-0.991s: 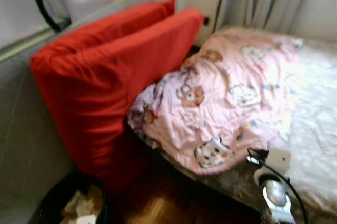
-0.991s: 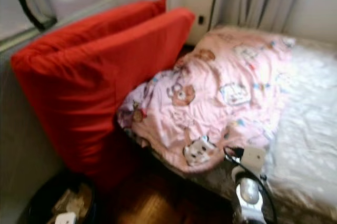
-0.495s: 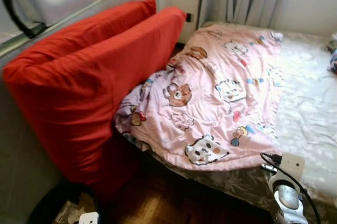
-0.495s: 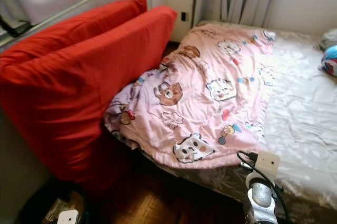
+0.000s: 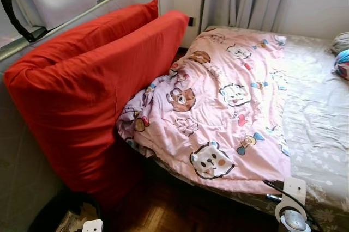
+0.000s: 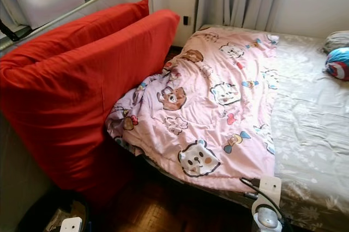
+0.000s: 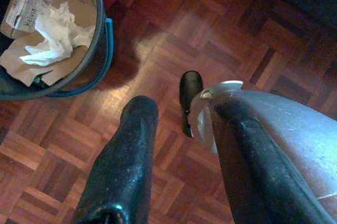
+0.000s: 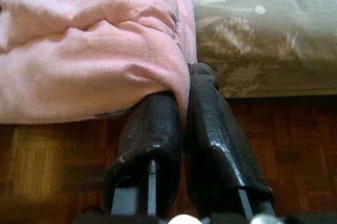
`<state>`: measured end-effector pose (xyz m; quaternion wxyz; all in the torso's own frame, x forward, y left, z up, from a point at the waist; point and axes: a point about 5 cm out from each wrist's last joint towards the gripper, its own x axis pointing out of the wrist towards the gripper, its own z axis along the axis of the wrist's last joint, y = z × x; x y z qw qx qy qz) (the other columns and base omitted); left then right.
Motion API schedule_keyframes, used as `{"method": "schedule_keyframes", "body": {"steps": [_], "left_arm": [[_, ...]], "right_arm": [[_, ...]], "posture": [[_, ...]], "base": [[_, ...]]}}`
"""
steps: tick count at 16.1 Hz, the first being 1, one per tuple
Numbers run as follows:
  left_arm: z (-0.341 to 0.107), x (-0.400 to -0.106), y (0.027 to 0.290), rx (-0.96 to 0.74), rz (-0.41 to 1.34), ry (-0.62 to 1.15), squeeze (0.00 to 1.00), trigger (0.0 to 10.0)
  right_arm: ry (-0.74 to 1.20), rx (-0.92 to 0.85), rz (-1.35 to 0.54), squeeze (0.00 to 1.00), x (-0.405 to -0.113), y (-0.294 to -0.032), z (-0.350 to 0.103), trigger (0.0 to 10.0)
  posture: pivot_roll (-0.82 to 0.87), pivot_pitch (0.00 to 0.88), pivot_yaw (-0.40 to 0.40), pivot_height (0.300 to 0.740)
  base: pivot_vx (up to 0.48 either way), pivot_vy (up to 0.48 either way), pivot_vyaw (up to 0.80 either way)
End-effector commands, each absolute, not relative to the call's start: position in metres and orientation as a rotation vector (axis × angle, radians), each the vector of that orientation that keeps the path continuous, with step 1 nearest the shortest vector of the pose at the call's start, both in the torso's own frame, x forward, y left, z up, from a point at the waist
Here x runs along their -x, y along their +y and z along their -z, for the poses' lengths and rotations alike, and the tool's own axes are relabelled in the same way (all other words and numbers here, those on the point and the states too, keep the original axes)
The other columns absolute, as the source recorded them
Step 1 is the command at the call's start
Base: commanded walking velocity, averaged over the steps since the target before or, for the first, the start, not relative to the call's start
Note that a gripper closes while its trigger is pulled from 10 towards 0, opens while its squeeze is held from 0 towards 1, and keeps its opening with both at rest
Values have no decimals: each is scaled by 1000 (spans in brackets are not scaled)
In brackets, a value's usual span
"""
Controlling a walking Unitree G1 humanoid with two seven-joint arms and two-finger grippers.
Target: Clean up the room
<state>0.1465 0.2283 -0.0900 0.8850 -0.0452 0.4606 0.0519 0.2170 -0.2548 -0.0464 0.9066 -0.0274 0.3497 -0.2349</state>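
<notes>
Head views: my right tool sits at the foot edge of the bed, its two black fingers pressed together on the corner hem of the pink cartoon blanket. In the right wrist view a fold of pink cloth runs down between the fingers, so I judge the corner pinched rather than merely touched. The blanket lies across the left half of the mattress, bunched and rumpled where it meets the two red cushions that lean against the bed's side; the floral sheet beyond it is bare.

Left wrist view: my left tool hangs over the parquet floor, fingers apart and holding nothing, near a dark bin of paper and cardboard scraps.

Step in hand, as I judge it: straightening the blanket by its corner. To do it well I keep the pinch firm and deep on the hem, since thin cloth slips from smooth fingers. I pull low and parallel to the mattress, toward the foot, so the cloth slides rather than lifts. I draw slowly and watch the bunched folds by the cushions flatten; a snag there would drag the cushions.
</notes>
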Motion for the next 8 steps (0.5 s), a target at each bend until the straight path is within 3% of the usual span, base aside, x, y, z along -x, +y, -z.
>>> {"method": "schedule_keyframes", "body": {"steps": [1, 5, 6, 7, 8], "left_arm": [[91, -142, 230, 74, -98, 986, 0, 10000], [91, -142, 230, 68, -88, 990, 0, 10000], [91, -142, 230, 68, -87, 990, 0, 10000], [91, -142, 230, 67, -87, 990, 0, 10000], [91, -142, 230, 65, -86, 990, 0, 10000]], "right_arm": [[761, 66, 486, 0, -210, -255, 51, 10000], [771, 70, 508, 0, -207, -258, 52, 10000], [766, 73, 517, 173, -207, -259, 51, 10000], [762, 74, 521, 498, -208, -260, 51, 10000], [760, 76, 527, 635, -208, -261, 50, 10000]], "posture": [[24, 25, 6, 740], [24, 28, 7, 740], [25, 28, 8, 740], [25, 28, 8, 740], [24, 29, 8, 740]], "base": [[0, 0, 0], [0, 0, 0], [0, 0, 0], [0, 0, 0], [0, 0, 0]]}}
